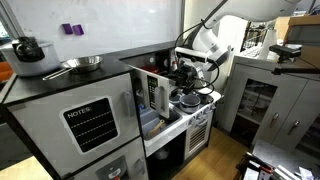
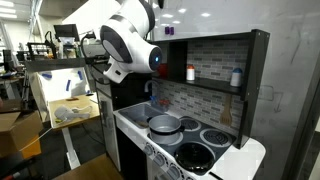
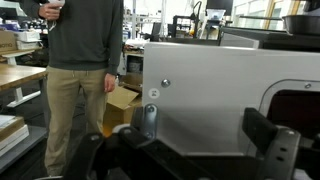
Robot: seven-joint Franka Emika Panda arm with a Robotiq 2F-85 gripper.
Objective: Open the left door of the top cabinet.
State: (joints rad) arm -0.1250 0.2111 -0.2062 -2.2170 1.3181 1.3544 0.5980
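Note:
The top cabinet (image 1: 160,52) is the long black-framed unit above the toy stove; it also shows in an exterior view (image 2: 262,70), with its inside open to sight. The left door (image 1: 152,93), with a pale frame and a small button panel, stands swung outward from the cabinet. In the wrist view the door's pale panel (image 3: 210,90) fills the middle, with a hinge and screws at its left edge and the dark window pane (image 3: 302,106) at the right. My gripper (image 3: 205,128) is open, its fingers spread in front of the panel. It hovers at the cabinet front (image 1: 187,72).
The grey fridge block with the NOTES door (image 1: 90,122) stands beside the cabinet, a pot (image 1: 28,48) and a pan (image 1: 80,64) on top. Pots (image 2: 165,125) sit on the stove. Bottles (image 2: 236,76) stand in the cabinet. A person (image 3: 85,60) stands nearby.

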